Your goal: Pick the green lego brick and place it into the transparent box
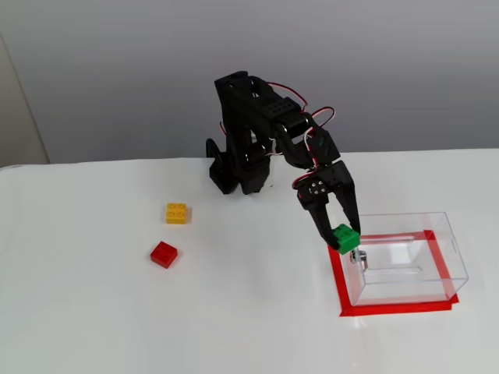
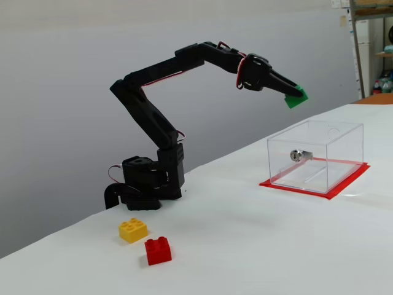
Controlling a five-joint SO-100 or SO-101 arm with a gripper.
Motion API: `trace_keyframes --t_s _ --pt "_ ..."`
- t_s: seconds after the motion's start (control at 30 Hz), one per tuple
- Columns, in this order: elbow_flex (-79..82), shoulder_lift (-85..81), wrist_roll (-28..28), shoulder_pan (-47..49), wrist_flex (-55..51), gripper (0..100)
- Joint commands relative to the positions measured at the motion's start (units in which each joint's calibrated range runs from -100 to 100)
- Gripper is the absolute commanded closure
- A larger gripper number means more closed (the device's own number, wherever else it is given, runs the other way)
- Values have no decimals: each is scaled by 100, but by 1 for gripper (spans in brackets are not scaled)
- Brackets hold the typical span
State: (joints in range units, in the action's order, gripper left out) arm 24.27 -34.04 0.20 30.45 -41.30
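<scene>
My gripper (image 1: pixel 344 238) (image 2: pixel 297 97) is shut on the green lego brick (image 1: pixel 346 237) (image 2: pixel 296 98) and holds it in the air. In one fixed view the brick hangs above the far left corner of the transparent box (image 2: pixel 316 157). In the other it overlaps the left wall of the transparent box (image 1: pixel 405 261), just above the small metal fitting (image 1: pixel 359 257). The box looks empty and stands on a red taped rectangle (image 1: pixel 394 306).
A yellow brick (image 1: pixel 178 213) (image 2: pixel 133 230) and a red brick (image 1: pixel 164 254) (image 2: pixel 158 251) lie on the white table, left of the arm's base (image 1: pixel 238 167) (image 2: pixel 144 184). A grey wall stands behind the table.
</scene>
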Motion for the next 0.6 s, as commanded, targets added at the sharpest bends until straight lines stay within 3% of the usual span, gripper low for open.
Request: trace_keyframes --t_s 0.0,0.37,0.57 --pt "-103 -113 -14 515 40 94" --pt "-320 285 33 1987 109 94" --pt "-890 1159 33 2327 344 94"
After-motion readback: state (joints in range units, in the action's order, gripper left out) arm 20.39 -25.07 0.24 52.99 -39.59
